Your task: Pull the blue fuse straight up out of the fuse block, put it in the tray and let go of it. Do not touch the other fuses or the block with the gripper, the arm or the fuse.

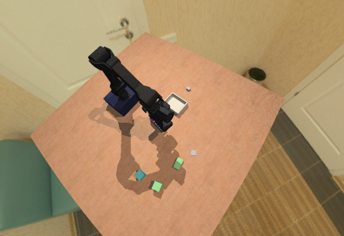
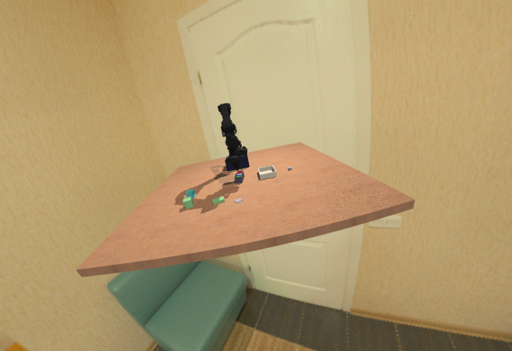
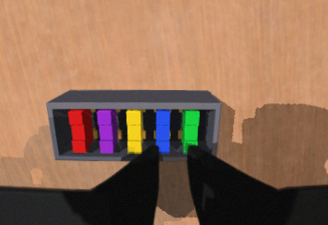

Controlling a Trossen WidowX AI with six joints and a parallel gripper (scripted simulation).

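Pincer (image 1: 166, 127) (image 2: 232, 160) (image 3: 172, 154), narrowly parted, empty, hovering near blue fuse (image 1: 158, 126) (image 3: 163, 131), seated in fuse block (image 1: 157, 126) (image 2: 238, 180) (image 3: 134, 97) inward of the table's (image 1: 219, 133) (image 2: 306, 207) (image 3: 265, 47) arm-side edge, and needing centring over blue, clear of green (image 3: 190, 131), slight widening, then vertical descent.

Walls: yellow-beige, textured. Door (image 2: 277, 82): cream, panelled, behind the table (image 1: 219, 116) (image 2: 290, 207); table top reddish-brown wood. Seat (image 1: 19, 178) (image 2: 194, 297): green, padded. Bin (image 1: 256, 74): round, near the wall. Floor (image 1: 261, 194) (image 2: 306, 300): dark and tan, striped. Light: casts distinct shadows on the table.
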